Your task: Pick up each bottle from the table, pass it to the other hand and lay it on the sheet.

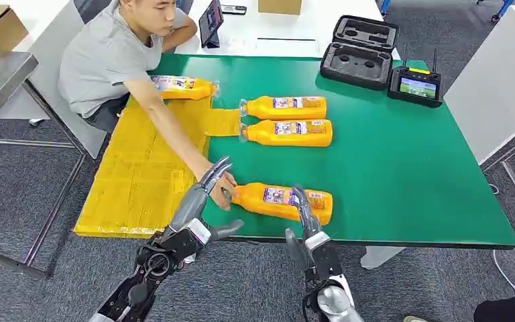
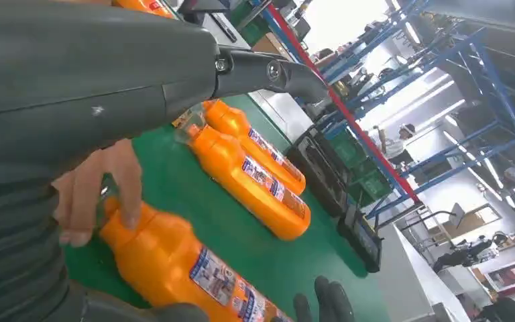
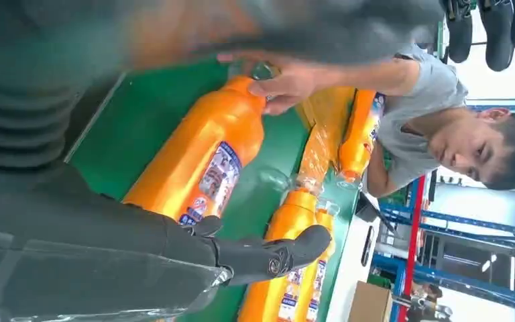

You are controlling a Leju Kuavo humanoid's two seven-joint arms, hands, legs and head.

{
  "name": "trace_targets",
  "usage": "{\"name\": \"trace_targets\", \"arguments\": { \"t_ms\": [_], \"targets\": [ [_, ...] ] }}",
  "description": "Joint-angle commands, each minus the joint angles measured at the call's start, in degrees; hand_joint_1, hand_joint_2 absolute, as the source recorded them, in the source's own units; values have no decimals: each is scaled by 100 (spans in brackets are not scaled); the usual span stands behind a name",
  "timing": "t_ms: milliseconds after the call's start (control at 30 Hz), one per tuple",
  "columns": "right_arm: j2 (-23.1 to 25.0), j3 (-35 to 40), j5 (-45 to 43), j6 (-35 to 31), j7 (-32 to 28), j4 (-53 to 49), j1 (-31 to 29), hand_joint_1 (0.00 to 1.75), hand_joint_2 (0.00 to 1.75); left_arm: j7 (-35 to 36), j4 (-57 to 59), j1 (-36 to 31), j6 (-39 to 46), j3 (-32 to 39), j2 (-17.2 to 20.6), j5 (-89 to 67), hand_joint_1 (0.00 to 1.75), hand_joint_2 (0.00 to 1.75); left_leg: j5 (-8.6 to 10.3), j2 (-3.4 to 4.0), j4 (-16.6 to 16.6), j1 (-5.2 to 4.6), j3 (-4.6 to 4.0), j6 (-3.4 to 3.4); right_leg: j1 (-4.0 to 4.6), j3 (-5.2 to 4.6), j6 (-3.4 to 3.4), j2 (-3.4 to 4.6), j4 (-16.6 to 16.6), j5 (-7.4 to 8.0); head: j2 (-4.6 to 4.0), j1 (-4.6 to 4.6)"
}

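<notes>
The nearest orange plastic bottle [image 1: 283, 201] is lying between both hands, a person's hand [image 1: 224, 190] touching its neck. The right hand [image 1: 302, 209] is hovering spread over it; the left hand [image 1: 204, 191] is hovering spread. One bottle [image 1: 182, 87] is lying on the yellow sheet [image 1: 141, 174]; three are waiting on the green counter [image 1: 409, 168]

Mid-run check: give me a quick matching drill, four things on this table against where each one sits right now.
Things:
1. near bottle
2. far-left bottle
3. controller with screen
4. right robot hand

Places:
A. lying on the yellow sheet
B. far right of the green table, beside the black case
C. fingers over the near bottle's body
D. by the table's near edge, a person's hand at its neck

Pairs: 1-D, 2-A, 3-B, 4-C
</notes>
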Motion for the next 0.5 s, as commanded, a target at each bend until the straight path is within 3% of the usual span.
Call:
{"name": "trace_targets", "arguments": {
  "t_ms": [33, 67, 100, 167, 333, 500],
  "targets": [
    [-21, -87, 264, -550, -11, -94, -96, 0, 0, -2, 399, -244, 115, -257, 228, 79, 0, 175, -3, 5, 1, 1, 9, -6, 2, 7, -8, 2, 2, -3, 0, 0],
    [-60, 49, 486, -1124, -11, -32, -153, 0, 0, -2, 425, -264, 141, -266, 232, 106, 0, 175, -4, 7, 2, 2, 11, -7, 3, 9, -11, 4, 3, -3, 0, 0],
    [-80, 86, 613, -1419, -11, 13, -186, 0, 175, -2, 436, -270, 146, -264, 230, 110, 0, 175, -3, 7, 1, 1, 8, -6, 2, 6, -8, 4, 2, -1, 0, 0],
    [-125, 58, 1634, -2728, -11, 382, -343, 0, 175, -2, 476, -302, 149, -262, 211, 102, 0, 175, -4, 8, 4, 3, 9, -7, 4, 7, -9, 5, 2, -1, 0, 0],
    [-62, -429, 2069, -2728, -11, -12, -197, 0, 175, -2, 587, -351, 137, -216, 163, 77, 0, 175, -1, 5, -1, -1, 6, -4, -1, 5, -6, 2, 0, 0, 0, 0],
    [296, -1292, 3793, -2728, -11, -192, -56, 0, 175, -2, 574, -304, 102, -132, 107, -10, 0, 175, -1, -2, 2, 0, 3, -5, 0, 3, -7, -3, 3, -2, 0, 0]
  ]
}}
